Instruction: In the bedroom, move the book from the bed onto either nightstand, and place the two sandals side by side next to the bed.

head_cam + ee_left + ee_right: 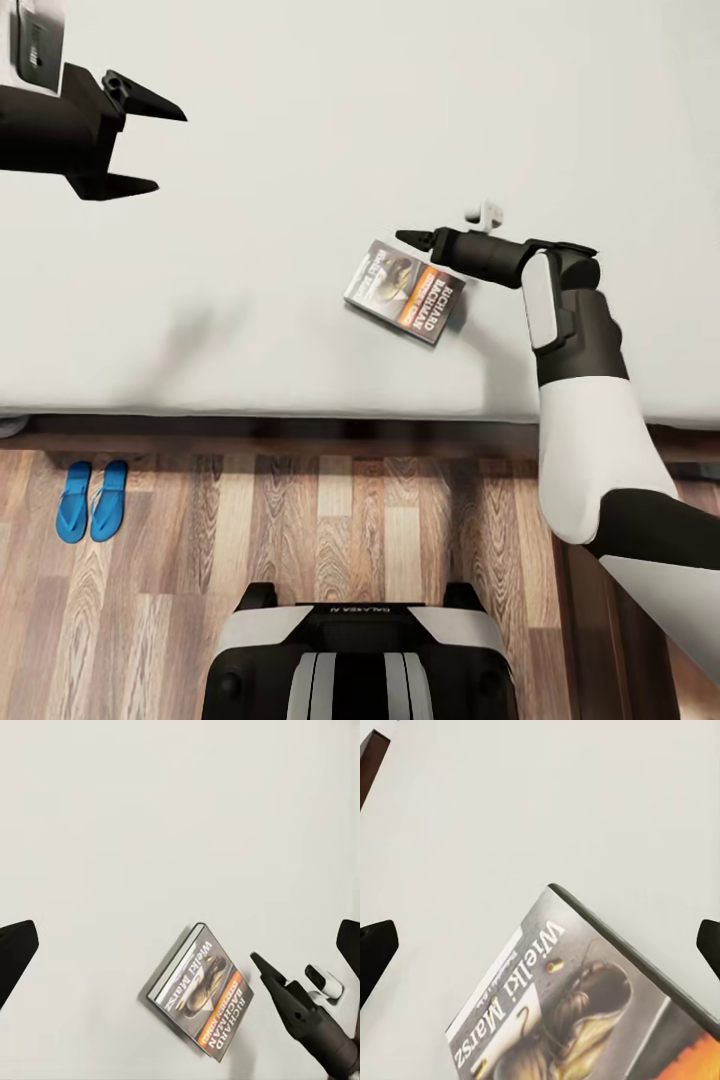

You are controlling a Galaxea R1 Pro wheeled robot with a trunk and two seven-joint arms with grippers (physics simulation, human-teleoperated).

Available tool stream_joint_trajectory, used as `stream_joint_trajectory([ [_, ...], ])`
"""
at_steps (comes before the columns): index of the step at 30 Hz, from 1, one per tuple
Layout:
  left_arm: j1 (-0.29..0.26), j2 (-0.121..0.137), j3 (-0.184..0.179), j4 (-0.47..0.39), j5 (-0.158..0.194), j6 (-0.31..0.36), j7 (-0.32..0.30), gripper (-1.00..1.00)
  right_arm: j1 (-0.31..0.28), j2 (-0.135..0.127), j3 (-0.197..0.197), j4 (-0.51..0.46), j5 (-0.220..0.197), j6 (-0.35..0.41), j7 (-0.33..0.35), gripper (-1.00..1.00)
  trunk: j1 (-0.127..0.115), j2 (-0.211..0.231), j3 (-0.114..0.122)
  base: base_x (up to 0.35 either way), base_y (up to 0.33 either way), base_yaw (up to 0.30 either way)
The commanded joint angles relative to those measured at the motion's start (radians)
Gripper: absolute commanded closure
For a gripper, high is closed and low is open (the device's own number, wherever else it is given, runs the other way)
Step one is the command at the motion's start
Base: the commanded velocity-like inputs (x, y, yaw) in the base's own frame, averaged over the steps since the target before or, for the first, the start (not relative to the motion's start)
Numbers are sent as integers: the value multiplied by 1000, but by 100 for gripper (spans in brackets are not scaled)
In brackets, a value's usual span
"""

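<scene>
Wood floor, near left: sandals lie side by side close to the bed edge.
Left gripper: fingers spread, holding nothing, hovers over bare mattress well left of the book.
Book: flat on the mattress near the front edge, cover up, long axis tilted diagonally, orange band toward the right.
Right gripper: just beside the book's far right corner; head view is side-on, but its wrist camera has fingers wide apart, empty.
Risk: thin book, flat — fingers may skid over or shove it sideways instead of catching an edge.
</scene>
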Motion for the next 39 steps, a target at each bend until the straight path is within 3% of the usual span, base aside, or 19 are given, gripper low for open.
stream_joint_trajectory([
  [1, 0, 1, 0, 0, 6, 7, 8, -100, -1, 1, -3, 6, -4, 1, 2, -100, 0, 0, 1, 0, 0, 63],
  [19, 6, 1, -1, 0, 6, 15, 7, -100, 23, -1, -4, 28, -7, -24, 3, -100, 0, 0, 9, 61, 41, 19],
  [26, 7, 1, -1, 0, 6, 15, 7, -100, 29, -3, -40, 43, -7, -36, 3, -100, 0, 0, 9, 6, 4, 0],
  [31, 7, 1, -1, 0, 6, 15, 7, -100, 29, -4, -64, 87, -7, -90, 3, -100, 0, 0, 9, 1, 1, 0],
  [39, 8, 1, -1, 0, 6, 15, 7, -100, 29, -5, -71, 108, -7, -115, 3, -100, 0, 0, 9, 0, 0, 0],
])
